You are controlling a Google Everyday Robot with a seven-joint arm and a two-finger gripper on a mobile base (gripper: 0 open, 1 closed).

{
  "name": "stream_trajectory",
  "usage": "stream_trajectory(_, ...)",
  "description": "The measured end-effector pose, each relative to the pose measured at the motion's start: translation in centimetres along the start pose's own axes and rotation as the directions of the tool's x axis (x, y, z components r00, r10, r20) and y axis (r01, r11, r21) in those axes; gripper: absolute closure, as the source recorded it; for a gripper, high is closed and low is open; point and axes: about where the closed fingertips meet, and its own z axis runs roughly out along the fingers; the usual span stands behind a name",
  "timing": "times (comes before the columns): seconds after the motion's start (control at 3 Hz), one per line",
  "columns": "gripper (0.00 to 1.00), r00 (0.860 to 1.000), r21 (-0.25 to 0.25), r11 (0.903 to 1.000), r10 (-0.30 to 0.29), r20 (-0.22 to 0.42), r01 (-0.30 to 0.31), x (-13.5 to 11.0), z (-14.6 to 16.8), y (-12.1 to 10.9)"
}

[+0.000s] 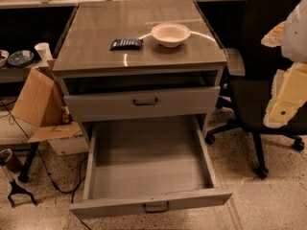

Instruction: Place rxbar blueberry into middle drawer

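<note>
The rxbar blueberry (126,43), a small flat dark blue bar, lies on the grey cabinet top (96,42), just left of a white bowl (171,34). The middle drawer (148,166) is pulled far out below, and its grey floor is bare. Its small dark handle (156,207) faces me. My gripper (284,99), pale white and yellow, hangs at the right edge of the view. It is well right of the cabinet, higher than the cabinet top and far from the bar. Nothing shows in it.
The upper drawer (144,102) with a black handle stands slightly out above the middle one. A black office chair (254,80) stands close to the right, behind my gripper. A cardboard box (41,104), a white cup (43,51) and floor cables lie to the left.
</note>
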Motion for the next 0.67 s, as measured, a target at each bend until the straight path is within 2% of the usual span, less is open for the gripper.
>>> stream_trajectory(0.33, 0.0, 1.0, 0.004, 0.9999, 0.009, 0.015, -0.01, -0.4, 0.0, -0.3)
stream_trajectory(0.67, 0.0, 0.994, -0.001, 0.9981, 0.061, 0.094, -0.061, -3.4, 0.9, -2.5)
